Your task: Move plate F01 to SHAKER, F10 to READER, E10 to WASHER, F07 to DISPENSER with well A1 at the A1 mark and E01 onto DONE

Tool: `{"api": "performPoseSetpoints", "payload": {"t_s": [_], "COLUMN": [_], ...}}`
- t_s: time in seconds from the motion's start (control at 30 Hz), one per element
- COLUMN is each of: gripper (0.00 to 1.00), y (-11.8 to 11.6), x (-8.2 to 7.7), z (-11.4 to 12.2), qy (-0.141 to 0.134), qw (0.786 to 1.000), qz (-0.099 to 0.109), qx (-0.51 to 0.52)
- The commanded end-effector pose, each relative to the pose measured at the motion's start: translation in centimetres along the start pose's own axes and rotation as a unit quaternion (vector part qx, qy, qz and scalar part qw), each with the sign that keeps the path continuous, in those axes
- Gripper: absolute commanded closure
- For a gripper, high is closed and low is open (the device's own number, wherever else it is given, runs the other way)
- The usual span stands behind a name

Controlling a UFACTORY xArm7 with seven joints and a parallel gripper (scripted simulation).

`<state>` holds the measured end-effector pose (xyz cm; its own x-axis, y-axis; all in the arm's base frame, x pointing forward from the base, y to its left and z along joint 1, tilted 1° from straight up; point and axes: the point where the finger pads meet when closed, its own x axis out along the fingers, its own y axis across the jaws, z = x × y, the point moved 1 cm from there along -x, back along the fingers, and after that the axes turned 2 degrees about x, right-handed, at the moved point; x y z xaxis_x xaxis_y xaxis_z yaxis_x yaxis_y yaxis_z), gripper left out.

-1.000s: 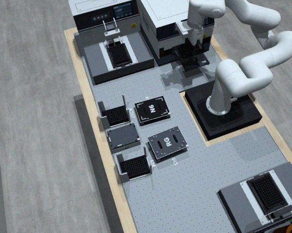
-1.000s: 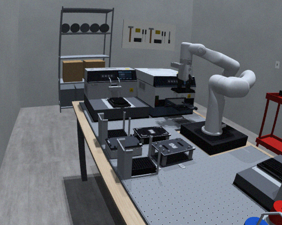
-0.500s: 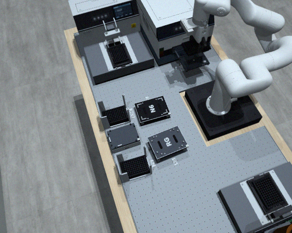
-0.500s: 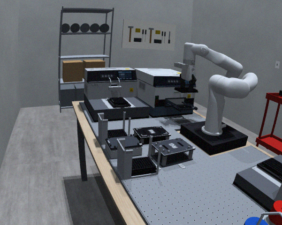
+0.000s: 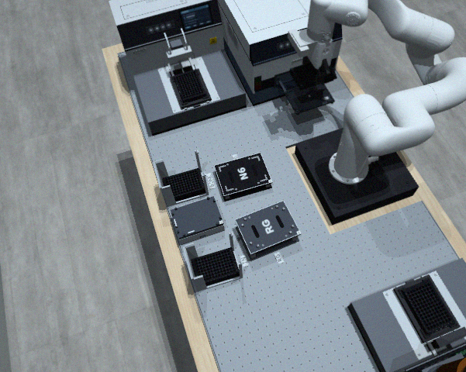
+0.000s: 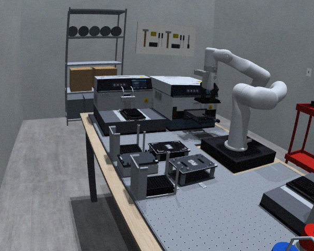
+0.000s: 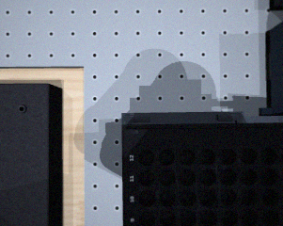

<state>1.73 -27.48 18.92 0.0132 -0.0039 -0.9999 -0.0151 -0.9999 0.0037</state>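
My gripper [image 5: 312, 74] is shut on a black well plate [image 7: 207, 171] and holds it level in the air in front of the right-hand instrument [image 5: 270, 36], above that instrument's pulled-out tray [image 5: 308, 98]. In the side view the held plate [image 6: 207, 100] hangs clearly above the tray [image 6: 202, 116]. I cannot read the plate's label. Another black plate [image 5: 190, 85] sits on the left-hand instrument's deck. A third plate [image 5: 426, 308] sits on the instrument at the front right. The flat grey station [image 5: 195, 218] between the two racks carries no plate.
Two deep racks [image 5: 183, 184] [image 5: 215, 266] hold black plates at the table's left edge. Nest N6 [image 5: 243, 174] and nest RG [image 5: 268, 226] stand bare mid-deck. The arm's black base [image 5: 355, 180] is right of them, and its corner [image 7: 23, 155] shows in the wrist view.
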Motion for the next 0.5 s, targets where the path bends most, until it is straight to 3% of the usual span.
{"api": "performPoseSetpoints", "payload": {"t_s": [0.0,0.47], "gripper": [1.00,1.00], "y": [0.0,0.1], "x": [0.3,1.9], "z": [0.0,0.0], "qy": [0.000,0.000], "qw": [1.000,1.000], "qz": [0.001,0.001], "qx": [0.001,0.001]}}
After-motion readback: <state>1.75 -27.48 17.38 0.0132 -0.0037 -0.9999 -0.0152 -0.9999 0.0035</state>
